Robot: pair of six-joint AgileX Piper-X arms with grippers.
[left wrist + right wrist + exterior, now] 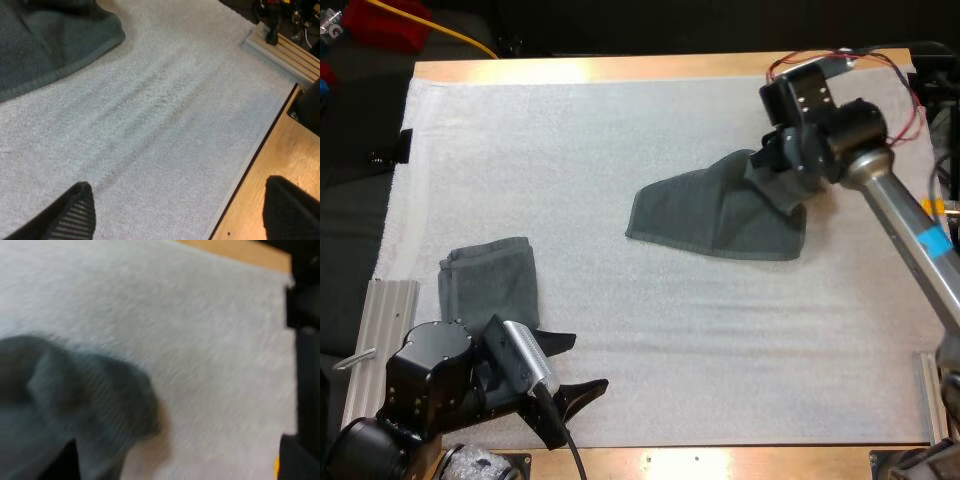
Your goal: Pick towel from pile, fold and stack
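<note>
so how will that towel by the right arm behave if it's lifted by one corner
Probably floppy: the towel peaks up at the right end effector while the rest sags onto the mat. Likely light, being thin cloth. Pushed, it would likely bunch rather than slide, given its soft folds.

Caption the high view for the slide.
Right jaws at the crumpled towel; folded towel lies beside the open left jaws.

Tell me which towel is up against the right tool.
The spread towel mid-mat, peaked up to the right tool. The other towel lies folded flat near the left tool.
</note>
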